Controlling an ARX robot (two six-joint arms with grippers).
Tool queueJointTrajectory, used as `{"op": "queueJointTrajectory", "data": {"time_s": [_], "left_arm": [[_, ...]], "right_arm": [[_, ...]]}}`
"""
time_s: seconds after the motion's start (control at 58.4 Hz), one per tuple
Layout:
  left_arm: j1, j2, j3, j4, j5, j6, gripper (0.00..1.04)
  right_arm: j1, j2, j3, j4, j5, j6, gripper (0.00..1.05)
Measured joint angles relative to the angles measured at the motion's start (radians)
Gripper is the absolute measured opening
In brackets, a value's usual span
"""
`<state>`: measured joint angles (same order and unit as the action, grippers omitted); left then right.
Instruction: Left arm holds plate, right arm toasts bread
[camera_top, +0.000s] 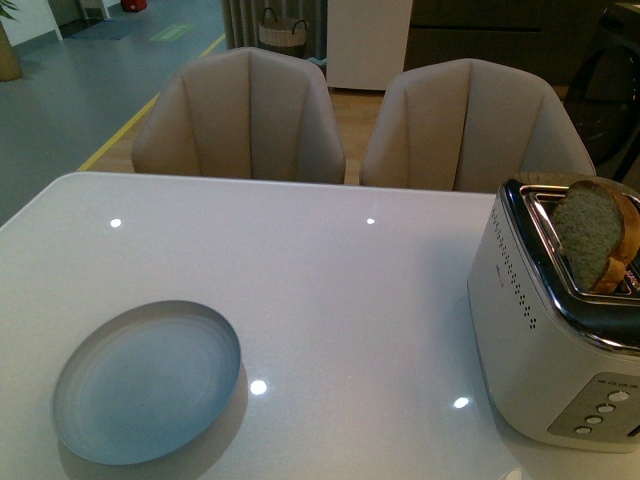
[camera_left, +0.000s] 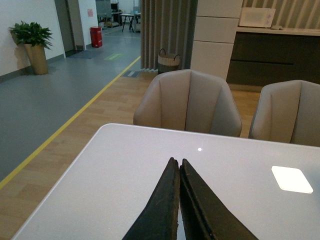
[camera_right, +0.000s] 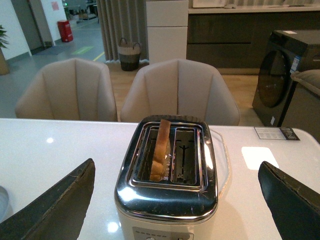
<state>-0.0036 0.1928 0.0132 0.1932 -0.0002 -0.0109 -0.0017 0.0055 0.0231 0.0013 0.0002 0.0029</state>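
Note:
The pale blue-grey plate (camera_top: 148, 381) lies empty on the white table (camera_top: 330, 290) at the front left. A slice of brown bread (camera_top: 597, 234) stands in a slot of the white and chrome toaster (camera_top: 560, 330) at the right, its top sticking out. In the right wrist view the bread (camera_right: 160, 150) sits in one slot of the toaster (camera_right: 170, 175), and my right gripper (camera_right: 176, 176) is open wide with a finger on each side of the toaster, touching nothing. My left gripper (camera_left: 179, 161) is shut and empty above bare table. Neither arm shows in the front view.
Two beige chairs (camera_top: 245, 120) (camera_top: 470, 125) stand behind the table's far edge. A woven basket (camera_top: 283, 30) and white cabinet (camera_top: 368, 40) lie further back. A dark appliance (camera_right: 280, 75) stands at the right.

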Motion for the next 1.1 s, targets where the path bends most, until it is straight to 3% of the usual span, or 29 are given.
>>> {"op": "queueJointTrajectory", "data": {"time_s": [0.188,0.668,1.096], "left_arm": [[0.0,-0.165,0.0,-0.183,0.0,0.0,0.03],[0.0,-0.187,0.0,-0.192,0.0,0.0,0.03],[0.0,-0.187,0.0,-0.192,0.0,0.0,0.81]], "right_arm": [[0.0,0.0,0.0,0.0,0.0,0.0,0.96],[0.0,0.0,0.0,0.0,0.0,0.0,0.96],[0.0,0.0,0.0,0.0,0.0,0.0,0.96]]}}
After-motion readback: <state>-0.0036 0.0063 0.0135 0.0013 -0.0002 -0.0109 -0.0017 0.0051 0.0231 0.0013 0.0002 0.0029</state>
